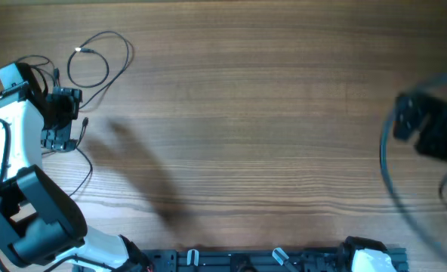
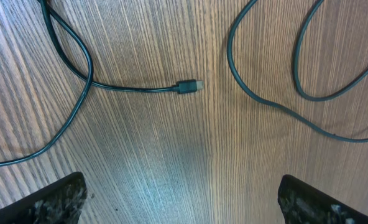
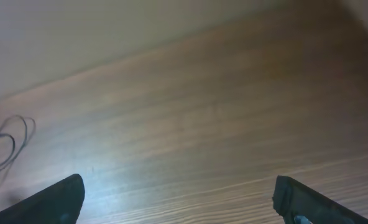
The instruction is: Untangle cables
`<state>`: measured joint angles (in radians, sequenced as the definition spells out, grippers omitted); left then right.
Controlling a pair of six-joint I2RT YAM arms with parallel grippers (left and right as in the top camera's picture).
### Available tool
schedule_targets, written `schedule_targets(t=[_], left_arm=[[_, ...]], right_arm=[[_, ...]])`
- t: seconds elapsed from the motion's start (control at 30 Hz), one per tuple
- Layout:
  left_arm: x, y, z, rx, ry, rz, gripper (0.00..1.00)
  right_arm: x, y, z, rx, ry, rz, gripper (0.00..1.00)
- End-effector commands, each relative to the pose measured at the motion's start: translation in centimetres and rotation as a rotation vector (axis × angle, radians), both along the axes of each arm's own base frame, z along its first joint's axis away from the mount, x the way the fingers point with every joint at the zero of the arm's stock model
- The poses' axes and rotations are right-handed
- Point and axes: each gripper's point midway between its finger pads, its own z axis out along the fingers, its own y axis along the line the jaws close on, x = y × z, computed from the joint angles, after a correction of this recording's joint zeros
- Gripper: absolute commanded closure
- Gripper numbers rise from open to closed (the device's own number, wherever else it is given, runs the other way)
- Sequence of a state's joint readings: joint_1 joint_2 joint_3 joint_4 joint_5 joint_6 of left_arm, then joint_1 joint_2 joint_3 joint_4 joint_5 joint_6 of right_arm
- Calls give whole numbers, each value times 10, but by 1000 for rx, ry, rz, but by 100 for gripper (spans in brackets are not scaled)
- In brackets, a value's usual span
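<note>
The left arm (image 1: 16, 143) is seen at the left edge of the overhead view, its white links bent up from the base at the bottom edge to a black wrist. The left gripper (image 2: 183, 194) is pointed downward and its jaws are spread wide — only the two dark fingertips (image 2: 53, 202) are caught, in the lower corners of its wrist view. The right arm (image 1: 435, 128) is found at the far right edge, smeared by blur. The right gripper (image 3: 178, 196) is likewise held wide open — it is tilted at a shallow angle rather than straight down.
</note>
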<state>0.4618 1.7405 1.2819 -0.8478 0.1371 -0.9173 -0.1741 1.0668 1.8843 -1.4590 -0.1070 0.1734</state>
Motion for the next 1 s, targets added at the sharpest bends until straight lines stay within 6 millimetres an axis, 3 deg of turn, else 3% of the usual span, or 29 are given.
schedule_targets(t=[0.0,0.13,0.23,0.33,0.4,0.43,0.53,0.67,0.73,0.87,0.97], left_arm=[[-1,-2,9,9,-22,-21,0],[-5,-14,9,-26,-10,-82,0],[7,-47,39,12,-119,-324,0],[3,-82,77,61,-194,-440,0],[-2,-104,113,150,-274,-502,0],[-10,-118,137,205,-331,-538,0],[-48,-135,174,314,-419,-566,0],[-134,-137,182,382,-600,-467,0],[-166,-138,192,421,-738,-443,0],[-204,-138,218,483,-926,-406,0],[-218,-139,211,482,-924,-406,0]], right_arm=[[-39,0,20,-53,-115,-23,0],[-71,-2,33,-93,-203,-66,0],[-74,-3,32,-95,-198,-72,0],[-74,-3,32,-94,-199,-73,0],[-74,-3,32,-95,-201,-73,0],[-74,-3,32,-94,-201,-72,0],[-74,-3,31,-94,-197,-72,0],[-74,-3,32,-92,-198,-73,0],[-74,-2,31,-90,-196,-69,0],[-78,-1,23,-85,-159,-69,0],[-84,0,12,-78,-111,-67,0]])
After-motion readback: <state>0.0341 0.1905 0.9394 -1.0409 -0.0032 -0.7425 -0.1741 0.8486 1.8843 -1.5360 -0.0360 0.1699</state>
